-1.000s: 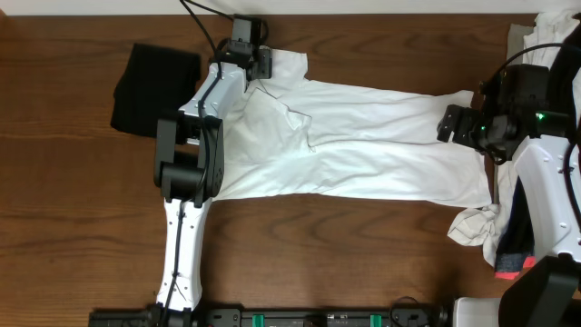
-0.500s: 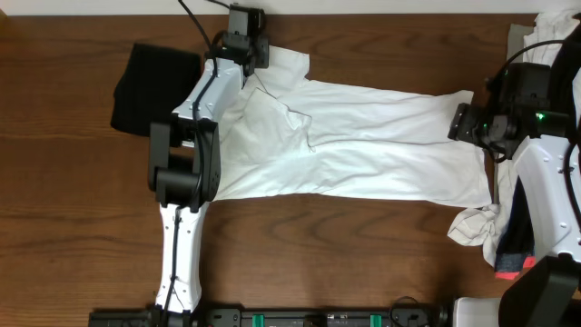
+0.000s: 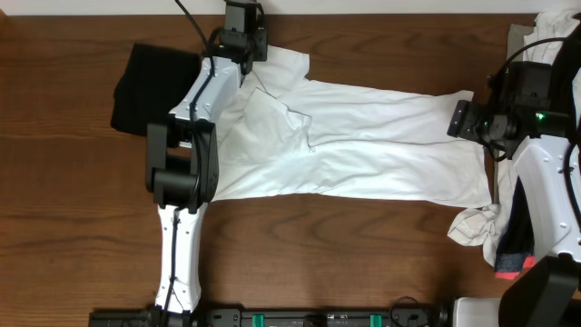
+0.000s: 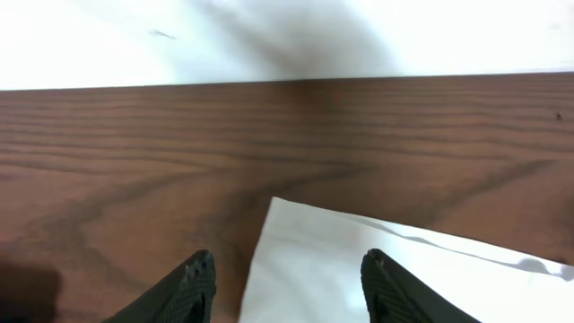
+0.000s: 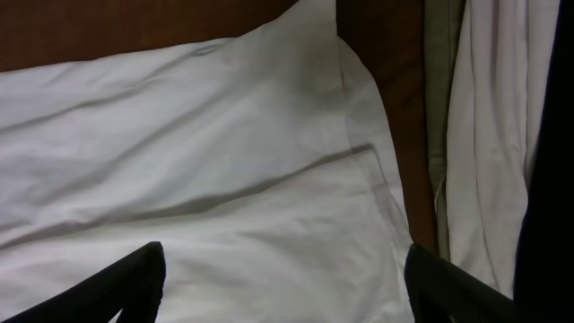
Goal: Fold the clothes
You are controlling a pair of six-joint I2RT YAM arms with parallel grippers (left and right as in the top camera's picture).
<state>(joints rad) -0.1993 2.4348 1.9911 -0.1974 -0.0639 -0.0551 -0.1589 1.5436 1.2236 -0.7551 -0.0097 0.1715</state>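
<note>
Dark wood-grain table (image 3: 363, 259) fills the overhead view, and a white T-shirt (image 3: 381, 145) lies spread flat across its middle, wrinkled, with one sleeve poking out toward the table's far edge. Beside the shirt's sleeve end, touching or nearly touching it, sits a folded black garment (image 3: 154, 86). Past the shirt's opposite end, a crumpled white cloth (image 3: 477, 227) lies just off its near corner, with more pale fabric (image 5: 484, 161) heaped beside the hem. The left gripper (image 4: 289, 274) hangs above the far sleeve corner of the shirt, its two black fingers (image 4: 199, 280) spread apart with nothing pinched between them; bare wood and a pale wall (image 4: 287, 36) lie beyond that corner. The right gripper (image 5: 282, 274) hovers over the shirt's hem end, jaws parted wide and released, the stitched hem corner (image 5: 345, 108) lying flat below and ahead of it. Neither gripper has hold of any cloth.
</note>
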